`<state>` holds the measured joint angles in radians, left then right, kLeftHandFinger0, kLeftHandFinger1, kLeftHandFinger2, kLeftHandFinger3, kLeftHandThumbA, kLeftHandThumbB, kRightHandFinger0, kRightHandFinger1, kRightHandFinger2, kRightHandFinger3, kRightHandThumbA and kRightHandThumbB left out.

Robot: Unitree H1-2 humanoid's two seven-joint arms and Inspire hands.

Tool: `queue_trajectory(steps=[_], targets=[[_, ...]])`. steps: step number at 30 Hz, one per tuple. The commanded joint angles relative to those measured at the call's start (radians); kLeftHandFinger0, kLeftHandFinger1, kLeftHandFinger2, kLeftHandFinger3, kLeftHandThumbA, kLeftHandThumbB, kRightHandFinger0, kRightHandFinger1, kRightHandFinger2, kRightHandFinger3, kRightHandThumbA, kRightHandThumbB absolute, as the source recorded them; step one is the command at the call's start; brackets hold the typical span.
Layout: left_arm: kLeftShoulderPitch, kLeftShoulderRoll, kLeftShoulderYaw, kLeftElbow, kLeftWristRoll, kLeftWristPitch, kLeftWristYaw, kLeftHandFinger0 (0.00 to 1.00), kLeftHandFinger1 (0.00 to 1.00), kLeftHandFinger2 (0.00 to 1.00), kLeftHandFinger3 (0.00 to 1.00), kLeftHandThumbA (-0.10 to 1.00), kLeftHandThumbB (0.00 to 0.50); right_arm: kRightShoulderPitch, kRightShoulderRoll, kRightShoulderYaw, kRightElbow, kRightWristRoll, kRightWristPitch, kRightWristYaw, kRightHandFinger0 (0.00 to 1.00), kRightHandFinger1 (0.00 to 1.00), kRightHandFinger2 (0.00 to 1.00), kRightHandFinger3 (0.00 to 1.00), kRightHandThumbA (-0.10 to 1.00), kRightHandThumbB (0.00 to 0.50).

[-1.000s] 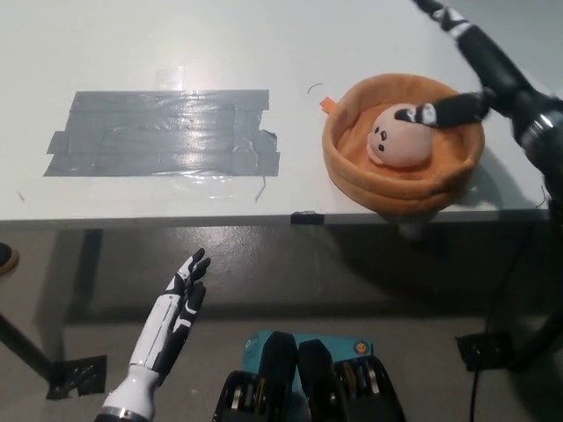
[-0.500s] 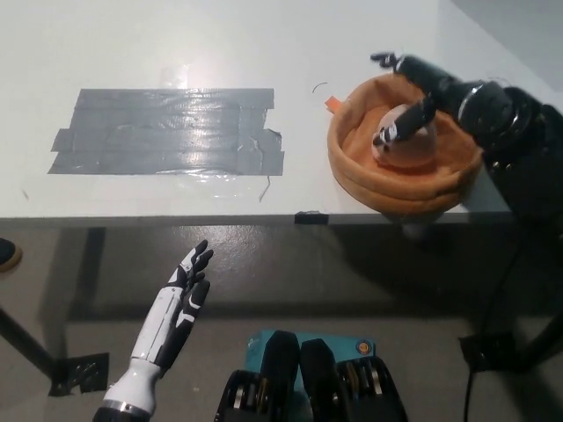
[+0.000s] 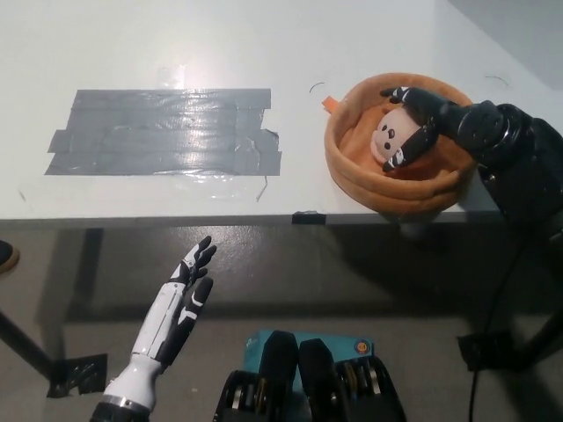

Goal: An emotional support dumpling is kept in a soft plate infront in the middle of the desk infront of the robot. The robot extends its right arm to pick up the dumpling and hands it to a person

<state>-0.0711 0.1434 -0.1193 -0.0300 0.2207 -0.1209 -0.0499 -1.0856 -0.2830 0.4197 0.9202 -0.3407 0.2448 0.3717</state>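
Observation:
The pale pink dumpling point(image 3: 390, 134) with a small dark face lies inside the soft orange plate point(image 3: 352, 167) at the right of the white desk point(image 3: 264, 53). My black right hand point(image 3: 431, 119) reaches in from the right over the plate's far rim. Its fingers point(image 3: 403, 151) curl around the dumpling from above and below, touching it, but it is not shut on the dumpling, which still rests in the plate. The hand hides the dumpling's right side. My white left hand point(image 3: 176, 312) hangs open below the desk's front edge at the lower left.
A wide patch of grey tape point(image 3: 163, 132) is stuck on the desk left of the plate. The plate sits close to the desk's front edge point(image 3: 176, 218). A small orange tag point(image 3: 327, 105) sticks out at the plate's upper left. Floor and cables show below.
My right hand has come lower into the plate and its fingers are now open around the dumpling, which has turned slightly. The left hand has barely moved.

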Motion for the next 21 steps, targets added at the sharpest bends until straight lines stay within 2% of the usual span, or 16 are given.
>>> queue_trajectory(steps=[1, 3, 7, 9, 11, 12, 13, 14, 15, 17, 18, 19, 20, 21], targets=[[-0.018, 0.011, 0.0, -0.025, 0.009, -0.016, -0.006, 1.0, 1.0, 1.0, 1.0, 1.0, 0.166, -0.065, -0.022, 0.004, -0.023, -0.028, 0.025, 0.031, 1.0, 1.0, 1.0, 1.0, 1.0, 0.454], [-0.016, 0.009, 0.002, -0.025, -0.001, -0.02, -0.008, 1.0, 1.0, 1.0, 1.0, 1.0, 0.155, -0.062, -0.029, 0.007, -0.036, -0.034, 0.031, 0.044, 1.0, 1.0, 1.0, 1.0, 1.0, 0.465], [-0.026, 0.008, 0.004, -0.023, -0.001, -0.014, -0.013, 1.0, 1.0, 1.0, 1.0, 1.0, 0.166, -0.064, -0.028, 0.005, -0.025, -0.036, 0.016, 0.045, 1.0, 1.0, 1.0, 1.0, 1.0, 0.481], [-0.023, 0.008, 0.003, -0.025, 0.005, -0.013, -0.012, 1.0, 1.0, 1.0, 1.0, 1.0, 0.164, -0.068, -0.018, 0.013, 0.0, -0.038, 0.004, 0.057, 1.0, 1.0, 1.0, 1.0, 1.0, 0.476], [-0.028, 0.008, 0.003, -0.023, 0.003, -0.013, -0.014, 1.0, 1.0, 1.0, 1.0, 1.0, 0.164, -0.073, -0.015, 0.005, 0.011, -0.02, 0.019, 0.098, 1.0, 1.0, 1.0, 1.0, 0.98, 0.442], [-0.029, 0.008, 0.004, -0.021, 0.004, -0.016, -0.012, 1.0, 1.0, 1.0, 1.0, 1.0, 0.164, -0.077, -0.012, 0.017, 0.019, -0.027, 0.026, 0.122, 1.0, 1.0, 1.0, 1.0, 0.92, 0.428], [-0.031, 0.008, 0.003, -0.02, 0.004, -0.019, -0.012, 1.0, 1.0, 1.0, 1.0, 1.0, 0.164, -0.078, -0.013, 0.033, 0.021, -0.041, 0.024, 0.14, 1.0, 1.0, 1.0, 1.0, 0.9, 0.43], [-0.032, 0.008, 0.004, -0.02, 0.003, -0.017, -0.013, 1.0, 1.0, 1.0, 1.0, 1.0, 0.165, -0.086, -0.012, 0.067, 0.035, -0.07, 0.019, 0.161, 1.0, 1.0, 1.0, 1.0, 0.79, 0.408], [-0.032, 0.008, 0.005, -0.021, 0.003, -0.015, -0.013, 1.0, 1.0, 1.0, 1.0, 1.0, 0.166, -0.09, -0.01, 0.083, 0.045, -0.082, 0.016, 0.175, 1.0, 1.0, 1.0, 1.0, 0.76, 0.402], [-0.036, 0.009, 0.005, -0.021, 0.004, -0.016, -0.013, 1.0, 1.0, 1.0, 1.0, 1.0, 0.159, -0.108, -0.002, 0.112, 0.092, -0.087, 0.015, 0.221, 1.0, 1.0, 1.0, 1.0, 0.52, 0.383], [-0.038, 0.01, 0.005, -0.021, 0.004, -0.015, -0.014, 1.0, 1.0, 1.0, 1.0, 1.0, 0.159, -0.116, 0.002, 0.127, 0.11, -0.094, 0.021, 0.239, 0.95, 1.0, 1.0, 1.0, 0.43, 0.37], [-0.041, 0.011, 0.004, -0.022, 0.002, -0.013, -0.017, 1.0, 1.0, 1.0, 1.0, 1.0, 0.159, -0.127, 0.009, 0.161, 0.146, -0.12, 0.02, 0.243, 0.78, 0.85, 0.98, 1.0, 0.27, 0.35], [-0.043, 0.011, 0.004, -0.02, 0.001, -0.013, -0.017, 1.0, 1.0, 1.0, 1.0, 1.0, 0.158, -0.13, 0.011, 0.171, 0.157, -0.127, 0.018, 0.24, 0.54, 0.63, 0.78, 1.0, 0.1, 0.353], [-0.045, 0.011, 0.005, -0.018, 0.0, -0.014, -0.018, 1.0, 1.0, 1.0, 1.0, 1.0, 0.158, -0.13, 0.012, 0.197, 0.167, -0.149, 0.004, 0.231, 0.35, 0.48, 0.61, 0.92, -0.04, 0.368]])
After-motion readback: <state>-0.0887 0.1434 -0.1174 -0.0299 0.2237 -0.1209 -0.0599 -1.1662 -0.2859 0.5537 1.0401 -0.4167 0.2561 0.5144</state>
